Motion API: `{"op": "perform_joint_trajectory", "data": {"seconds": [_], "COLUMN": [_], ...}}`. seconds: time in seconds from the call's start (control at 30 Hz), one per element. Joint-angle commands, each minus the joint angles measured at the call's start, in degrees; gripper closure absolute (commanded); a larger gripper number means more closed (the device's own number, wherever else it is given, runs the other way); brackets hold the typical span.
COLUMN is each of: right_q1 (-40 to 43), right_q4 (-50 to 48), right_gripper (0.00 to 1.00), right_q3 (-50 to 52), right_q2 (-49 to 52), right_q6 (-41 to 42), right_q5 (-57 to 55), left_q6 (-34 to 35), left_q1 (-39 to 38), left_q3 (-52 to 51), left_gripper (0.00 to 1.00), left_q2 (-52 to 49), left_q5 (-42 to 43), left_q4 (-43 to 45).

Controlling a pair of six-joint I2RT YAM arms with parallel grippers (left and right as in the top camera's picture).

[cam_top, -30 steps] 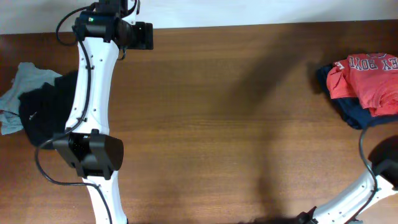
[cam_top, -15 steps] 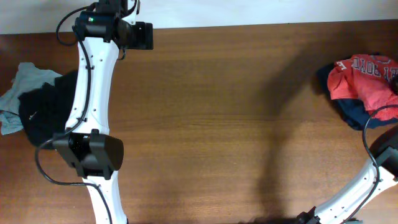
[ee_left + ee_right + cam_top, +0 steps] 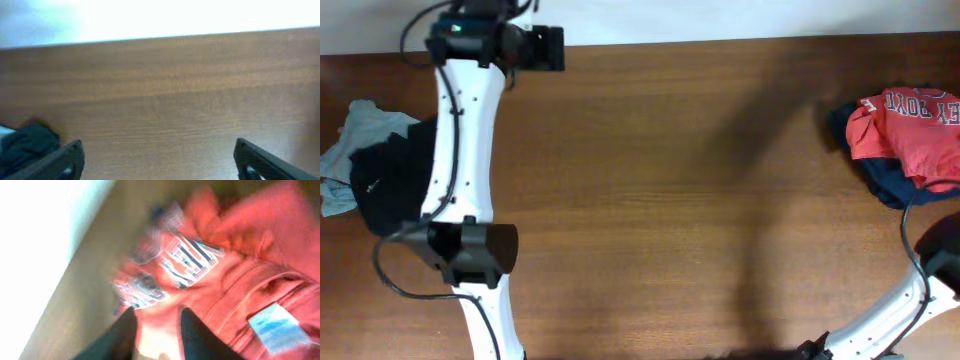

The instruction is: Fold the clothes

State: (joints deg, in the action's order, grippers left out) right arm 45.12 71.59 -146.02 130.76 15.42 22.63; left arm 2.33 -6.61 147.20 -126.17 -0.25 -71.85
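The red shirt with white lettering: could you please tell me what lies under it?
A navy garment pokes out beneath the red shirt along its left and lower edges; the rest is covered.

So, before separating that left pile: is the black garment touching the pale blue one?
Touching. The overhead view shows the black garment overlapping the pale blue one, with no gap between them.

Bare brown wooden table (image 3: 650,200) with a bright strip beyond its far edge.
The tabletop filled almost the whole overhead frame, its grain running left to right. A pale, overexposed strip (image 3: 740,18) ran along the top of the frame past the table's edge. Soft dark shadows (image 3: 760,110) lay across the wood right of centre.
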Motion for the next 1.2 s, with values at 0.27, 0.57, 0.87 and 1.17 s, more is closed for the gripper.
{"op": "perform_joint_trajectory", "data": {"seconds": [0.27, 0.57, 0.87, 1.17], "right_q1": [-11.6, -33.6, -51.7, -63.6], "right_q4": [17.4, 25.7, 25.7, 25.7], "right_gripper": [0.18, 0.01, 0.01, 0.01], "right_q3": [-18.3, -18.9, -18.8, -18.8], "right_q2": [-13.1, -17.6, -17.6, -17.5], "right_q6": [-3.1, -8.1, -8.1, -6.4], "right_q5": [8.0, 2.1, -2.7, -1.9], "left_q6": [-0.8, -0.9, -0.9, -0.9], "left_q1": [3.1, 5.0, 4.9, 4.9], "left_q3": [18.9, 19.1, 18.9, 18.9], "left_gripper": [0.01, 0.01, 0.01, 0.01], "left_q2": [7.5, 12.4, 12.4, 12.4], "left_q5": [0.3, 0.2, 0.3, 0.3], "left_q4": [-16.0, -22.5, -24.5, -24.5]}}
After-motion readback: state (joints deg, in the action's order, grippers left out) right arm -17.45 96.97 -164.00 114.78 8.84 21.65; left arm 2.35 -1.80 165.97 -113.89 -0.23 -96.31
